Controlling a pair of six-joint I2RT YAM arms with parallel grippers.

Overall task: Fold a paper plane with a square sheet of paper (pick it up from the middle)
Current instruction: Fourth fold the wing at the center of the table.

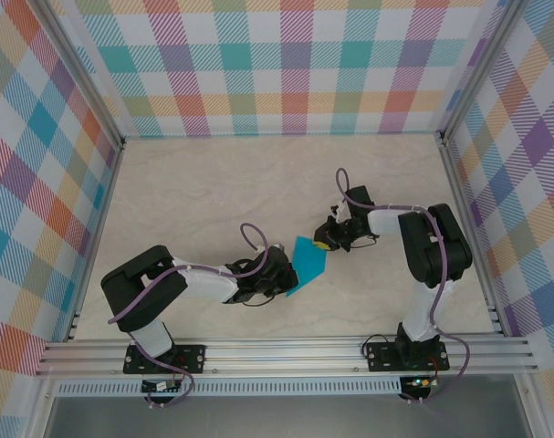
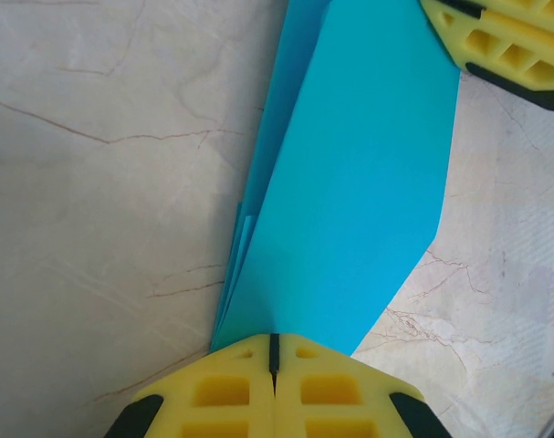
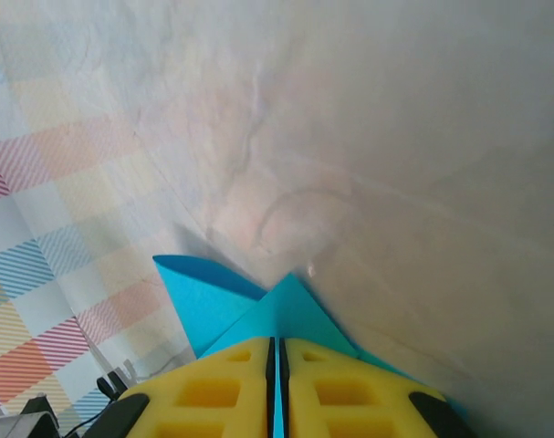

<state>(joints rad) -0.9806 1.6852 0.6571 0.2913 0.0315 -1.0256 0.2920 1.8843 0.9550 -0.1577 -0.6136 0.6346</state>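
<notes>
Top external: mid-fold, left gripper [image 1: 288, 276] sits clamped on one end of the paper [image 1: 306, 265], right gripper still part open at the other; next probably needs another crease without losing the left grip.

Looking down on a pale tabletop [image 1: 213, 192], veined with thin brown lines like marble. Finding checked walls [image 1: 286, 64] in teal, orange, purple and yellow closing it in on three sides. Noting slanting metal posts [image 1: 79, 73] at the two far corners. Meeting silver metal rails [image 1: 286, 351] along the near edge, bordering a grey strip [image 1: 286, 411] below.
</notes>
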